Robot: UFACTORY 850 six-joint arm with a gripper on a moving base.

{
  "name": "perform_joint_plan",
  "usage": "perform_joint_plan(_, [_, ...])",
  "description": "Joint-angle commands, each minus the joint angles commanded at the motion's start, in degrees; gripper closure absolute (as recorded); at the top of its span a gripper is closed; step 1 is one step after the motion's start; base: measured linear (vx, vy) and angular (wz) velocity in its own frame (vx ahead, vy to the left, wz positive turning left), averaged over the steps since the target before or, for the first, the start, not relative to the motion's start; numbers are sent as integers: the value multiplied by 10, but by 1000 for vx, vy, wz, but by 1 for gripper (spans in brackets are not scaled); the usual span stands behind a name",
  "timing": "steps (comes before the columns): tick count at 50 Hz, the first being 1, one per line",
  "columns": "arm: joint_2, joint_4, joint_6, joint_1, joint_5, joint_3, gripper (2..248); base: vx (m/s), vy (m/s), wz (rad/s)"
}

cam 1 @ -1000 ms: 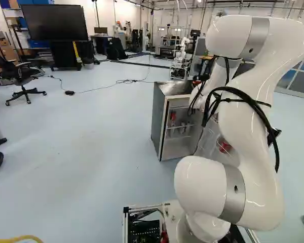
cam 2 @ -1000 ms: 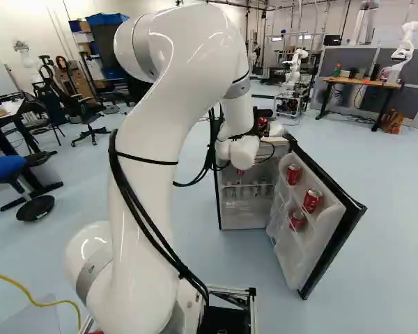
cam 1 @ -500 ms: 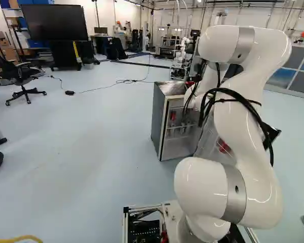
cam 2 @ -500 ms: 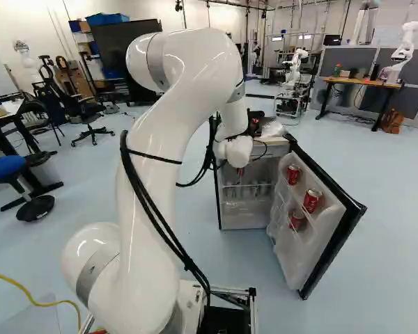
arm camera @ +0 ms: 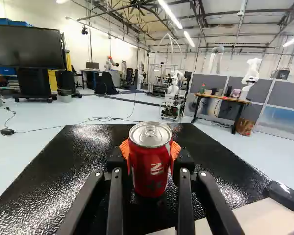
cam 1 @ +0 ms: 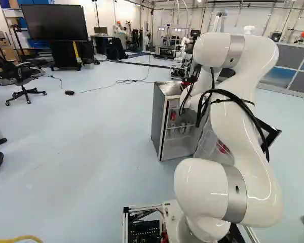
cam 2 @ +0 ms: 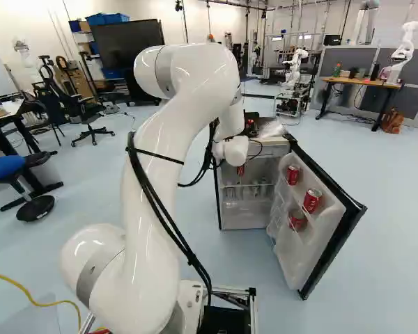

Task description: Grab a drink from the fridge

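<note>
My jaws are clamped on the red soda can (arm camera: pixel 150 169), which sits between them, above the fridge top (arm camera: pixel 49 161). I judge the grab made; next I should carry it clear, level. It's upright, lid (arm camera: pixel 150 135) up, long axis crossing the jaws' reach.

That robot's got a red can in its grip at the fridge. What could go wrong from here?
The can is pinched between two orange pads, so a weak grip might let it slip onto the black fridge top.

The fridge door stands open beside the arm; a swing that way could knock the cans on its shelves.

Black cables run loosely along the arm and might snag on the door's edge.
</note>
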Motion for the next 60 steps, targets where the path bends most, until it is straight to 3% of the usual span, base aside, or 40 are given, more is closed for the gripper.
perform_joint_plan(6, [0,0,0,0,0,0,153,0,0,0])
perform_joint_plan(7, [0,0,0,0,0,0,135,0,0,0])
perform_joint_plan(11, [0,0,0,0,0,0,135,0,0,0])
perform_joint_plan(12, [0,0,0,0,0,0,102,0,0,0])
perform_joint_plan(16, [0,0,0,0,0,0,102,0,0,0])
perform_joint_plan(17, [0,0,0,0,0,0,68,0,0,0])
perform_joint_plan(22, [0,0,0,0,0,0,68,0,0,0])
perform_joint_plan(23, [0,0,0,0,0,0,32,0,0,0])
perform_joint_plan(27, [3,0,0,0,0,4,32,0,0,0])
perform_joint_plan(28, [4,0,0,-1,0,6,3,0,0,0])
perform_joint_plan(60, [95,0,0,-18,0,115,3,0,0,0])
